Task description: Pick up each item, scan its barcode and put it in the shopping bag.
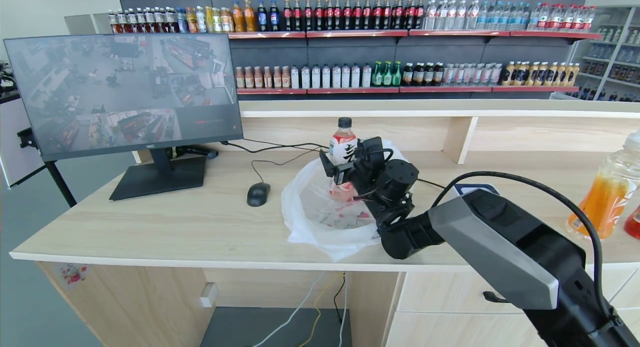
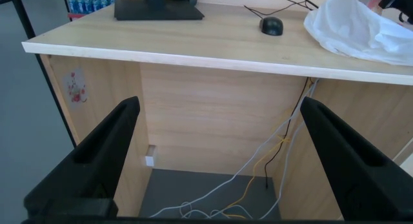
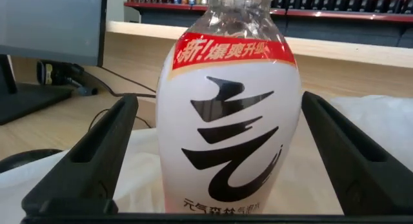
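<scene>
The right hand [image 1: 346, 163] reaches out over the counter [image 1: 175, 222], and its fingers [image 3: 97, 159] are spread wide on either side of a bottle [image 3: 229, 140]. A gap shows between one finger and the bottle's side; on the other side I cannot tell whether finger and bottle touch. The bottle is white-labelled with a red band and a black cap. It stands upright inside the white plastic bag [image 1: 310, 207], which lies crumpled and open on the middle of the counter.

The left hand [image 2: 219, 102] is low in front of the counter, below its front edge. Its fingers are spread wide and hold nothing, with loose cables [image 2: 284, 143] hanging beyond them.

A black mouse [image 1: 258, 193] lies just left of the bag, and a monitor [image 1: 120, 92] stands farther left. At the counter's right end stands a juice bottle [image 1: 607, 192] of orange drink, well apart from the bag. Shelves [image 1: 400, 34] of drinks line the back wall.
</scene>
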Controlling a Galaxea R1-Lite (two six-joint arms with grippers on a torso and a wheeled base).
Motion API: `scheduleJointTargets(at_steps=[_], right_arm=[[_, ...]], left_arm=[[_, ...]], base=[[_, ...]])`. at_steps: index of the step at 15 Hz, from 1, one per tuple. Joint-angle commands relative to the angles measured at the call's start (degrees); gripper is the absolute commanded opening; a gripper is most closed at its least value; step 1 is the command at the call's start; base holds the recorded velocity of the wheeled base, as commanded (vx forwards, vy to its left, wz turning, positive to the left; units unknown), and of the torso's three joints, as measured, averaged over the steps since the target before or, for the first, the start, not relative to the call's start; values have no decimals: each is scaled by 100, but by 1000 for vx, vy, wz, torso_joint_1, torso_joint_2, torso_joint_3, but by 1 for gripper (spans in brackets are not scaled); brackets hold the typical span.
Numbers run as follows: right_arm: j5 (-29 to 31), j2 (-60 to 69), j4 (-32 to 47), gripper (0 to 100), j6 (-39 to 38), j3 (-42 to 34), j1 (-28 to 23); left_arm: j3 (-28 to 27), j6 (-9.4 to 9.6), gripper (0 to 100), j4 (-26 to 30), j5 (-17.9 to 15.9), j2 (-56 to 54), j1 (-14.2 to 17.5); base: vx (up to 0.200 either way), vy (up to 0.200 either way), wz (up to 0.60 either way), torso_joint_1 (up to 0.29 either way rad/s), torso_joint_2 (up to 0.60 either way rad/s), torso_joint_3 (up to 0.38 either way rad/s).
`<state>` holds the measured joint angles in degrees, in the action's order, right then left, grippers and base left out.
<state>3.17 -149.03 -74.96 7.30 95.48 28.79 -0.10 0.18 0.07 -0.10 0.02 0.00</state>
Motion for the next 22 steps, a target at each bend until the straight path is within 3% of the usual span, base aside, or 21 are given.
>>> scheduleJointTargets(at_steps=[1,7,9,12,18,22], right_arm=[[-1,498,-1,100,-1,-363,30],[26,1930,-159,100,-124,-1989,118],[254,2642,-388,100,-203,-2912,223],[641,3345,-423,100,-282,-3518,399],[905,5332,-212,100,-229,-6085,522],[1300,5833,-247,100,-220,-6674,645]], left_arm=[[1,-1,100,1,1,-2,0],[1,-1,100,1,1,-2,0],[1,-1,100,1,1,-2,0],[1,-1,100,1,1,-2,0],[1,-1,100,1,1,-2,0],[1,-1,100,1,1,-2,0]], base=[[0,0,0,0,0,0],[0,0,0,0,0,0],[0,0,0,0,0,0],[0,0,0,0,0,0],[0,0,0,0,0,0],[0,0,0,0,0,0]])
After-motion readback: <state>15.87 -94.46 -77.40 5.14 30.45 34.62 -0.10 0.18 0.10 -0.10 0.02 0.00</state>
